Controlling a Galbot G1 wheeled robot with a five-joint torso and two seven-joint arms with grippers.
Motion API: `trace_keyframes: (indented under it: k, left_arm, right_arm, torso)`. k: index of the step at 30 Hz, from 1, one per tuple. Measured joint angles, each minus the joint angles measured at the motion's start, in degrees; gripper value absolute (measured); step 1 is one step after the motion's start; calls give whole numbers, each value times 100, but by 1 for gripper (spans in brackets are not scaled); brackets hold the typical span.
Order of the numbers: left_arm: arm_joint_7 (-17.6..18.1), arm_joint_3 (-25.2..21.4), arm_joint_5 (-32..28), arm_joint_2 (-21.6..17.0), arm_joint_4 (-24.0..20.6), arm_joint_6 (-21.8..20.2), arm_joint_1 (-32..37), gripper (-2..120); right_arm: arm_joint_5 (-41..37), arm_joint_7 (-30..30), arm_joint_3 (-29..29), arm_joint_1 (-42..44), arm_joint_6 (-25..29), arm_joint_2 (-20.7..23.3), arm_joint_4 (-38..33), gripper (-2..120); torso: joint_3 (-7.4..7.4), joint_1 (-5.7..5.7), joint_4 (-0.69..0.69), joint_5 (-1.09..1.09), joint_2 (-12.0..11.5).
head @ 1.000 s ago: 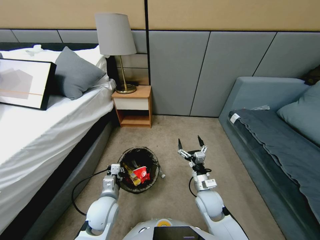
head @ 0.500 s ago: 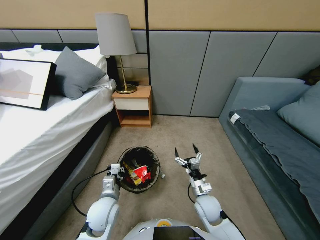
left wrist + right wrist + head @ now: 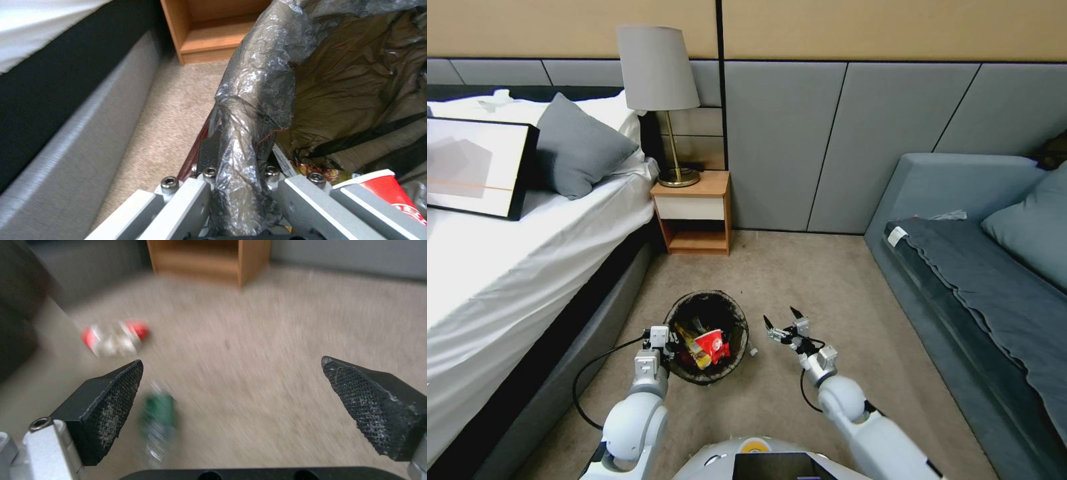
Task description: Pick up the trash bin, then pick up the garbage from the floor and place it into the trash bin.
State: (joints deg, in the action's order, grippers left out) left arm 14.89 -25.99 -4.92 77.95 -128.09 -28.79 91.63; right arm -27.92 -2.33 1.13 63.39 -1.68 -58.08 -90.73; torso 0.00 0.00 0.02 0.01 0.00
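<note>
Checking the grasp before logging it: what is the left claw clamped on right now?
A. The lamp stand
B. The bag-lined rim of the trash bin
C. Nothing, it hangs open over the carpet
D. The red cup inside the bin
B: in the left wrist view the left claw pinches the crinkled bag-covered rim of the trash bin.

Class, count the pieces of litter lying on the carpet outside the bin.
2: a red-and-white wrapper and a green-labelled bottle, both near the right gripper; the trash bin may hide more.
</note>
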Motion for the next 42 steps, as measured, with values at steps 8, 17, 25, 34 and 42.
trace_keyframes:
  k: [8, 17, 25, 34, 42]
  left_arm:
    - [-1, 22, 37, 108, 9, -4, -31, 0]
    - [-6, -11, 70, 181, 0, -10, -61, 0]
    - [-11, -10, 80, 132, 25, -46, -155, 0]
    - [-12, 11, 100, 150, -25, -30, -86, 0]
    - [-16, 81, 174, 167, -79, -24, -8, 0]
  right_arm:
    - [20, -241, -839, -905, -153, -250, 1364, 100]
    - [214, -559, -1271, -1325, 51, -781, 2333, 100]
    - [315, -781, -1451, -1614, 316, -976, 2934, 100]
    - [408, -863, -1480, -1683, 439, -1200, 3331, 100]
    - [492, -863, -1514, -1857, 454, -1506, 3601, 100]
  torso:
    - [0, 0, -2, -2, 0]
    - [0, 0, -1, -2, 0]
    - [0, 0, -2, -2, 0]
    - [0, 0, -1, -2, 0]
    - [0, 0, -1, -1, 0]
